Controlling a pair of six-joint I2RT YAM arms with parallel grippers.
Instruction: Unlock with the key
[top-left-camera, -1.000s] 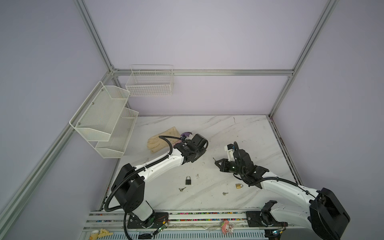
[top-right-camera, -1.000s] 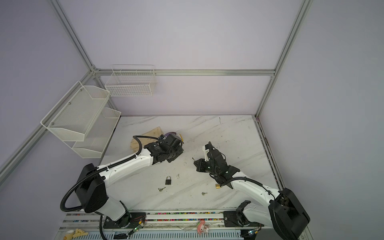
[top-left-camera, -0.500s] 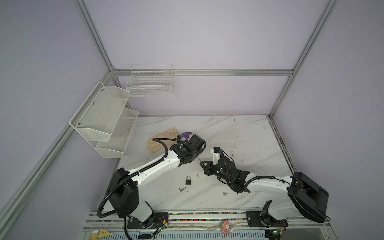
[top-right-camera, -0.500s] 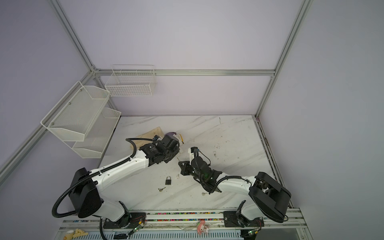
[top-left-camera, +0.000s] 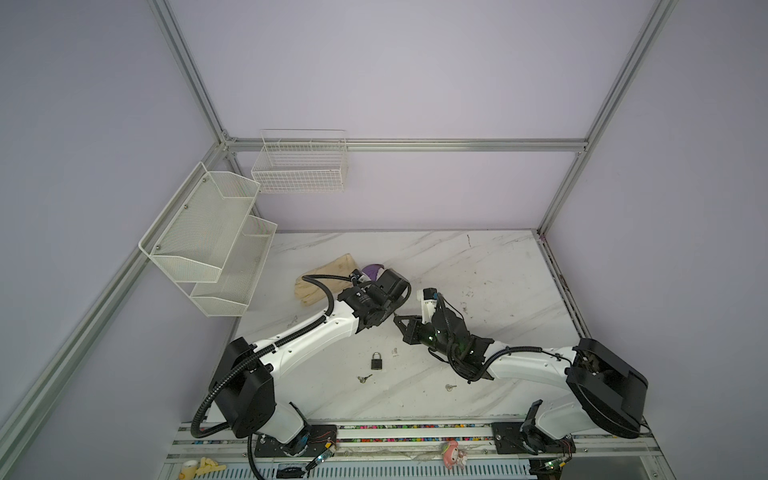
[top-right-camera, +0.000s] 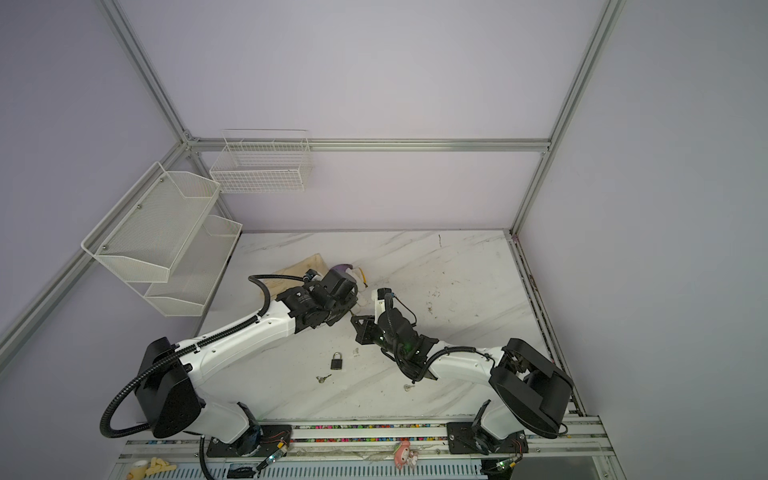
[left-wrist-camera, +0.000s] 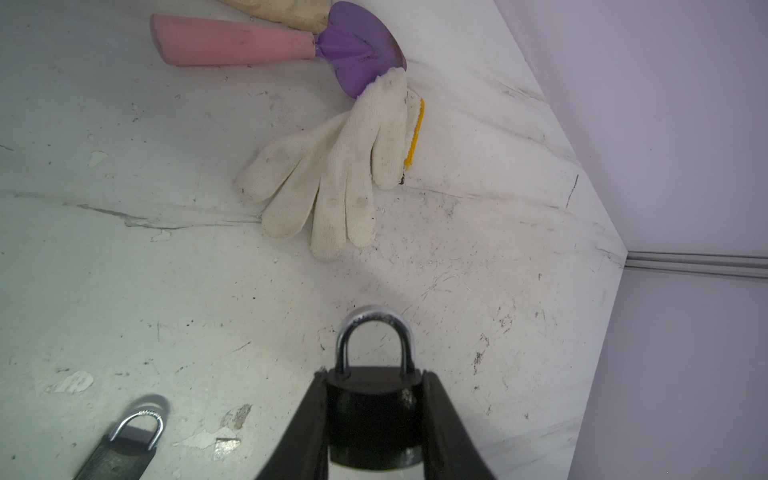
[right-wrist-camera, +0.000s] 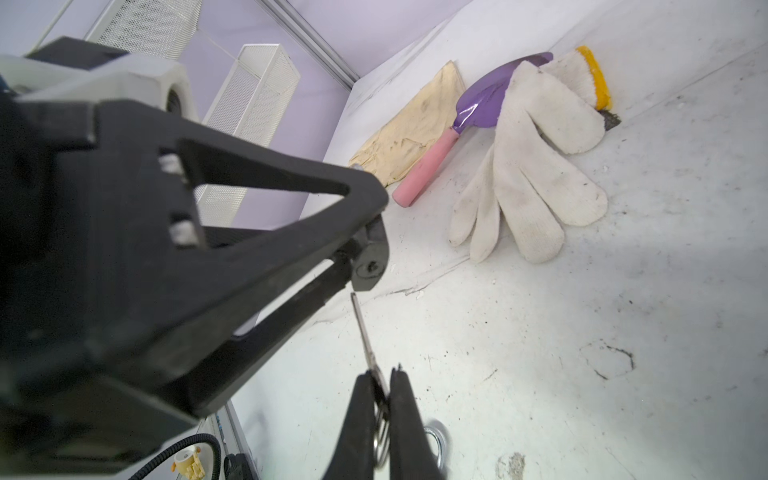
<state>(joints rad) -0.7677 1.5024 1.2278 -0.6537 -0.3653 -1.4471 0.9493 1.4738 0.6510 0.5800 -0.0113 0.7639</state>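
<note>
The padlock (left-wrist-camera: 372, 419) is looking like a small, solid metal thing, heavy for its size and fully stiff. Its smooth black sides are probably going to slip or turn when a key is twisting inside. So I am judging that the best hold is on the two flat sides of the body, leaving the shackle and the keyhole end free. The key (right-wrist-camera: 362, 328) is thin, light and stiff, and its round head is the place for taking it.

The left gripper (left-wrist-camera: 374, 376) is standing partly spread and is pinching the padlock body between its two fingers, with the shackle pointing out ahead of the fingertips. The right gripper (right-wrist-camera: 383, 374) is pressed almost together and is pinching the key by its head. The blade is pointing forward from its fingertips toward the bottom of the padlock. The blade tip is sitting just beside the keyhole, and I cannot tell if it is entering. A second padlock (top-left-camera: 376, 360) is lying on the table (top-left-camera: 478, 270), apart from both grippers.
</note>
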